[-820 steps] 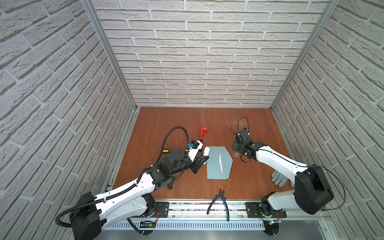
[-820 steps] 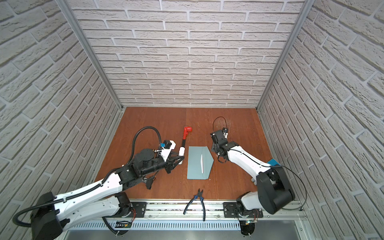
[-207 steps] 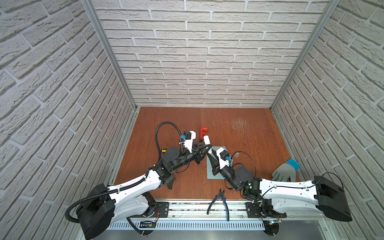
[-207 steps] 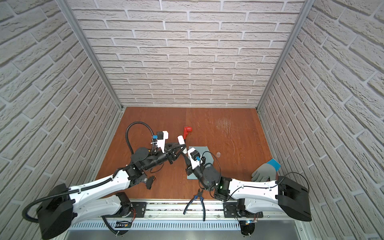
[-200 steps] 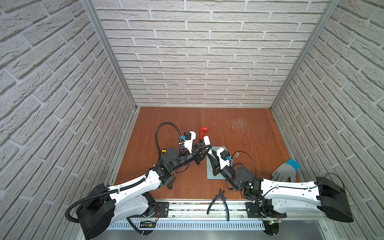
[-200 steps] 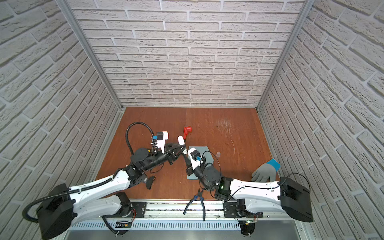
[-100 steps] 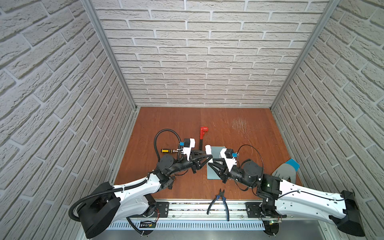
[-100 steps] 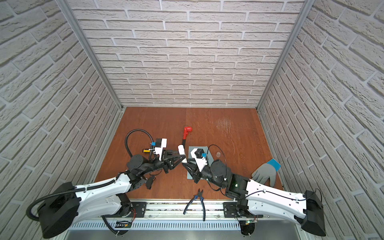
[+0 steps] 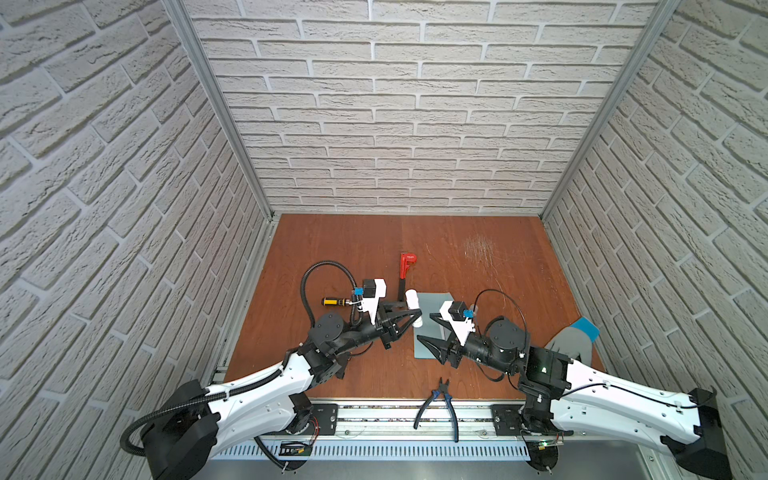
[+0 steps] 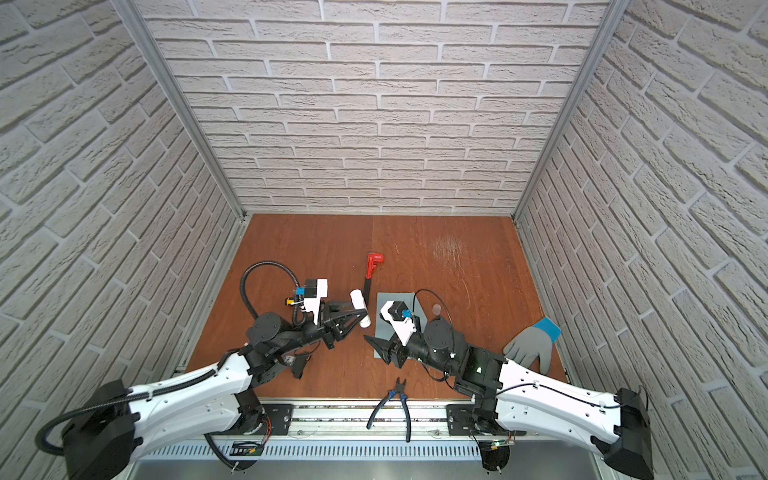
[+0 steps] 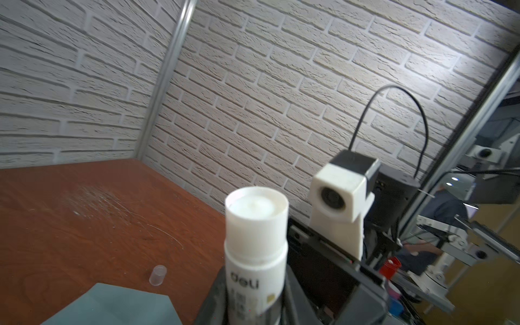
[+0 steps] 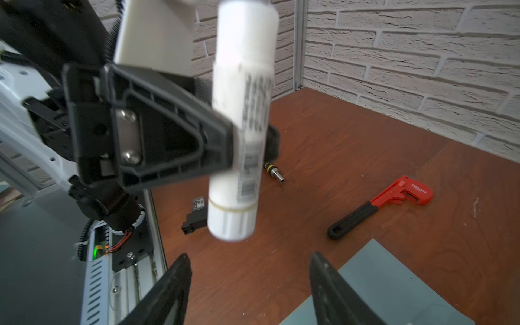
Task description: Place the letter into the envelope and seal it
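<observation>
L end effector (image 9: pixel 417 314) grips glue stick (image 11: pixel 256 239) (uncapped)

Left arm stretched in low, left gripper (image 9: pixel 413 314) clamped on glue stick (image 11: pixel 256 253). The stick crosses between the fingertips and pokes out both sides. Right arm stretched in from the opposite side, right gripper (image 9: pixel 424 327) jaws spread wide, empty. Its fingertips face the left fingertips, near but apart.
</observation>
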`<action>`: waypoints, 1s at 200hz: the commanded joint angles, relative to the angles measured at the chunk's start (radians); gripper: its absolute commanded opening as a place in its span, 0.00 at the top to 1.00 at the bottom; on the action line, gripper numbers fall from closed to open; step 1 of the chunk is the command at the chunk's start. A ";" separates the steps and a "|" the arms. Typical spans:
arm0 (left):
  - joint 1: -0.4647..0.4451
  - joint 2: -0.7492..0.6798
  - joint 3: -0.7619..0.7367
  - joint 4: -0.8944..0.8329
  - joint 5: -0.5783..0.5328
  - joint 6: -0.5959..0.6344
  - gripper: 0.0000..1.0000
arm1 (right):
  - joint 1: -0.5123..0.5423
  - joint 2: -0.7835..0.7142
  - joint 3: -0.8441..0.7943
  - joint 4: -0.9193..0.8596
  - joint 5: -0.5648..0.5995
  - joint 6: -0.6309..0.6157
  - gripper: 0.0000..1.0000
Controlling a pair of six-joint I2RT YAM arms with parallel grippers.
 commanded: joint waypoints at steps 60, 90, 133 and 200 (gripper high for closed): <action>-0.035 0.005 0.015 0.028 -0.420 0.078 1.00 | 0.185 0.316 -0.096 0.723 0.433 -0.280 0.40; -0.055 0.028 0.013 0.061 -0.462 0.071 1.00 | 0.195 0.442 -0.087 0.920 0.511 -0.369 0.39; -0.073 0.054 0.014 0.093 -0.483 0.060 1.00 | 0.197 0.600 -0.064 1.180 0.571 -0.466 0.38; -0.084 0.065 0.012 0.104 -0.485 0.048 1.00 | 0.195 0.688 -0.012 1.268 0.635 -0.513 0.44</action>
